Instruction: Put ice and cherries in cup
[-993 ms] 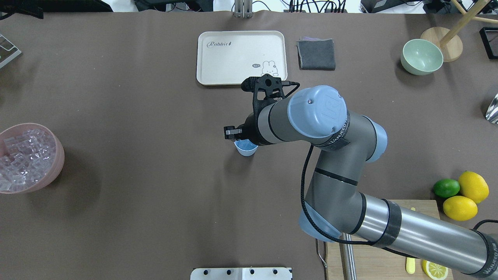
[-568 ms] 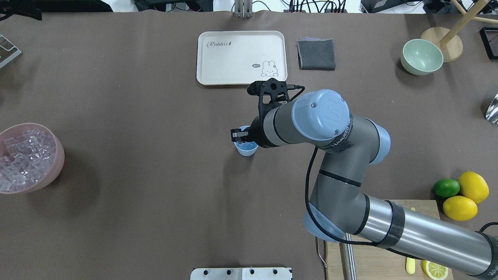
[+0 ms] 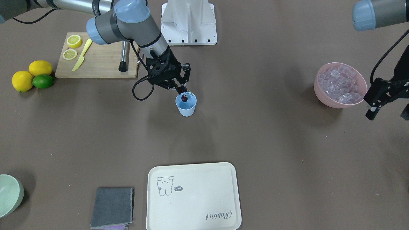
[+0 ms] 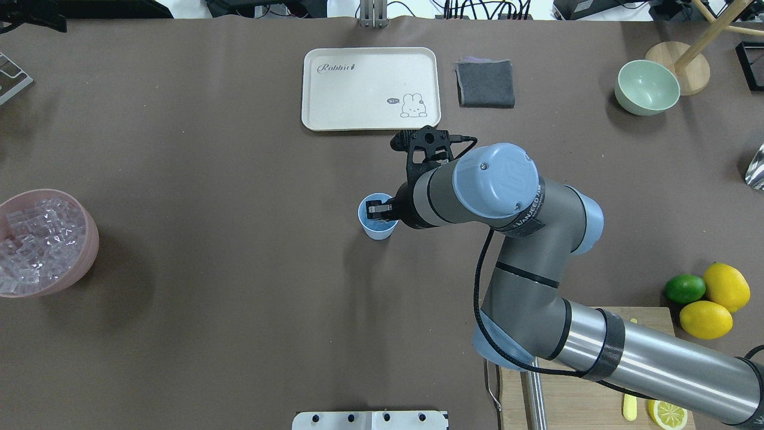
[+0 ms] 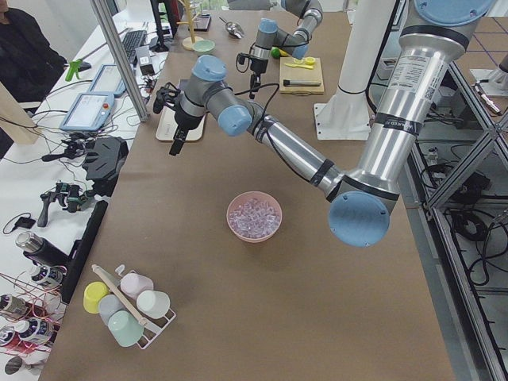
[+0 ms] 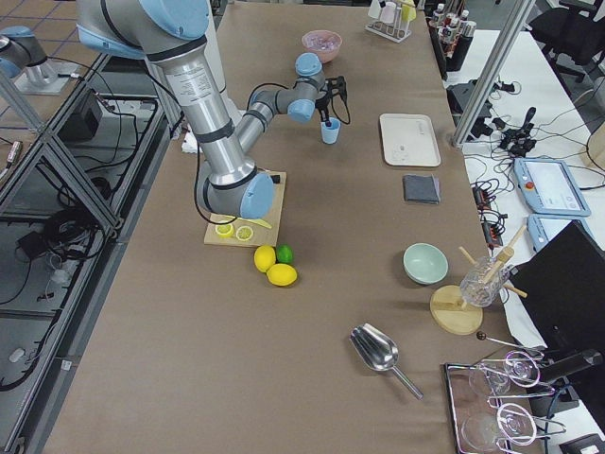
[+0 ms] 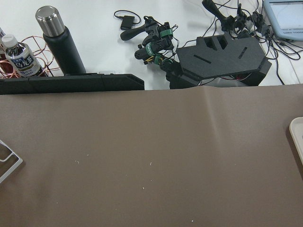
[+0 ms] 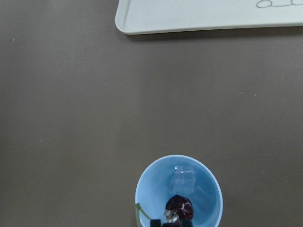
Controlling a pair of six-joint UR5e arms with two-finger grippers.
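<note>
The light blue cup stands mid-table and also shows in the front view. My right gripper is opening to let the cherries go at the cup's mouth. In the right wrist view a dark cherry and a green stem hang inside the cup, over a few ice cubes. Many more ice cubes fill the pink bowl at the table's left. My left gripper hangs open and empty beside that bowl.
A cream tray, a grey cloth and a pale green bowl lie along the far side. Lemons and a lime sit by a cutting board at the right. A white mount stands near the robot.
My right gripper has moved to the right with the cherries, from beside the cup's left rim to directly over its mouth. The cup and the pink bowl have not moved.
</note>
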